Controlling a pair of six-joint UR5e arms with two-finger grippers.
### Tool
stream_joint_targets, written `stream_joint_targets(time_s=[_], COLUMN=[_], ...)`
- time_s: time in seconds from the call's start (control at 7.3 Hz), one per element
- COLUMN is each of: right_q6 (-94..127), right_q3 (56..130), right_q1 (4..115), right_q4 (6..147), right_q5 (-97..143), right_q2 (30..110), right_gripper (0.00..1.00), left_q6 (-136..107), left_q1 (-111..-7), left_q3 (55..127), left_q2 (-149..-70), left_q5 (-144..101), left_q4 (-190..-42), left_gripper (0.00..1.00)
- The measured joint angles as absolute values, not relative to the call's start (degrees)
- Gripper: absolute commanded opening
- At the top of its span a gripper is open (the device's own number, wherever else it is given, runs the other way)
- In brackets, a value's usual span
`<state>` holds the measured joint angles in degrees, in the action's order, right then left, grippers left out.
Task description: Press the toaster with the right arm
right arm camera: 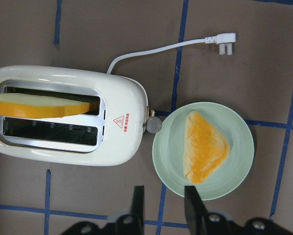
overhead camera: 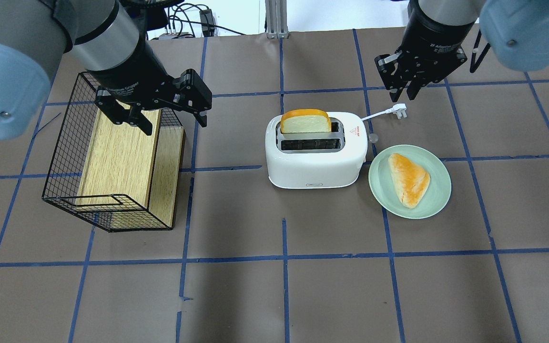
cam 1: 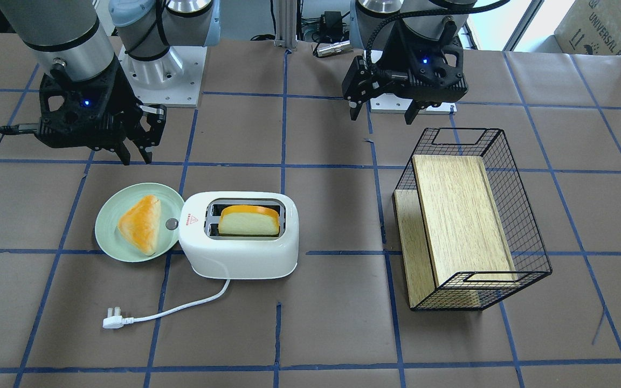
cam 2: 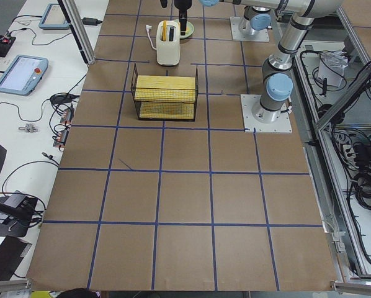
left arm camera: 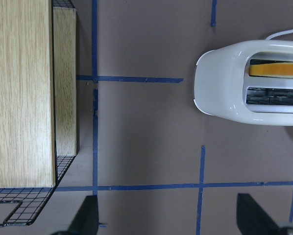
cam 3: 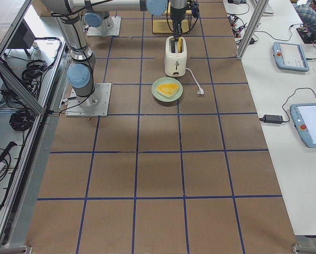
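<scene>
The white toaster stands mid-table with a slice of bread upright in one slot. Its grey lever knob sits at the end next to the green plate. My right gripper hovers above the table, apart from the toaster and off its knob end; its fingers stand a narrow gap apart and hold nothing. My left gripper is wide open and empty between the basket and the toaster.
A pale green plate with a triangular pastry touches the toaster's knob end. The toaster's cord ends in a plug on the table. A black wire basket with wooden boards lies by the left arm.
</scene>
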<state>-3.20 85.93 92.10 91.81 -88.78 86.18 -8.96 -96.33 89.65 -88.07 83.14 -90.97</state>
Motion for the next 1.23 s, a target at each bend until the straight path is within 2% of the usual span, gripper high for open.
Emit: stream_joint_targets(time_s=[1.23], right_q6=[-2.41], right_q3=[84.33], right_q1=[88.35], right_q4=[89.30], right_q5=[-90.72], right_q2=[86.40], right_gripper=[0.90], left_q6=[-8.97], left_q1=[-96.33], left_q3=[89.65], left_q2=[-88.07], left_q5=[83.14], left_q4=[-90.97], left_gripper=[1.00])
